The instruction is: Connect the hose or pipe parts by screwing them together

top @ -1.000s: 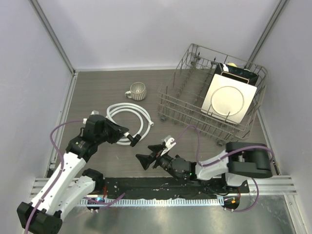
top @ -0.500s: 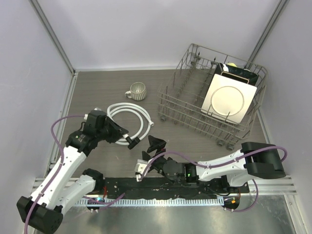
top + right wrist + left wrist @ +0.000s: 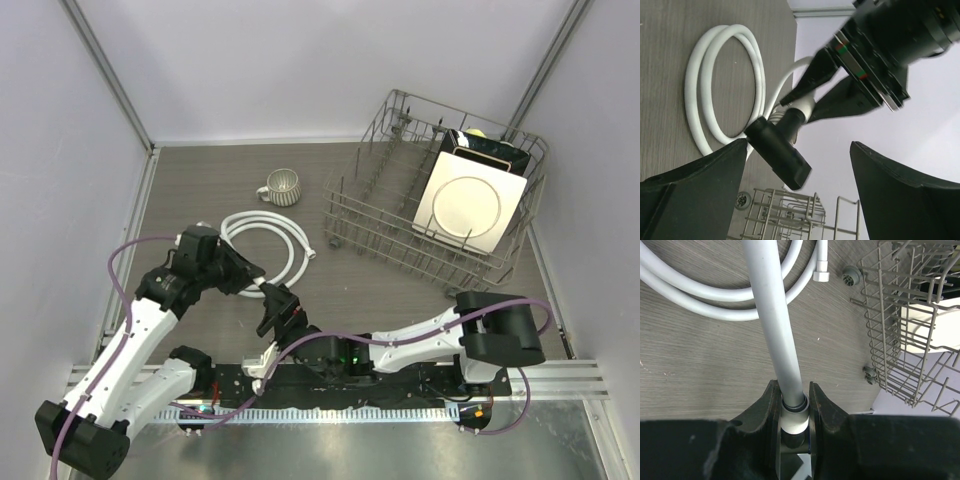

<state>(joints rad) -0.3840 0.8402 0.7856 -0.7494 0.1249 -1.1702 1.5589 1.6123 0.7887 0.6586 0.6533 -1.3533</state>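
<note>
The white hose (image 3: 262, 232) lies coiled on the table, its free end nut (image 3: 312, 252) toward the rack. My left gripper (image 3: 257, 283) is shut on the other end's white nut (image 3: 792, 419), with the hose (image 3: 774, 315) running away from the fingers. In the right wrist view the black T-shaped fitting (image 3: 780, 152) sits on that nut (image 3: 802, 106). My right gripper (image 3: 799, 145) is open and faces the fitting from below. Its fingers (image 3: 695, 190) stand wide on either side without touching it. In the top view the right gripper (image 3: 277, 306) is just in front of the left one.
A grey ribbed mug (image 3: 281, 187) stands behind the coil. A wire dish rack (image 3: 400, 235) holding a square plate (image 3: 467, 205) fills the right side. The rack's wheels (image 3: 851, 276) are close to the hose's free end nut (image 3: 821, 276). Purple cables loop along both arms.
My right arm has moved a little left and up and turned far round, bringing its open gripper from close by to just under the fitting. The left gripper has kept its hold and barely shifted.
</note>
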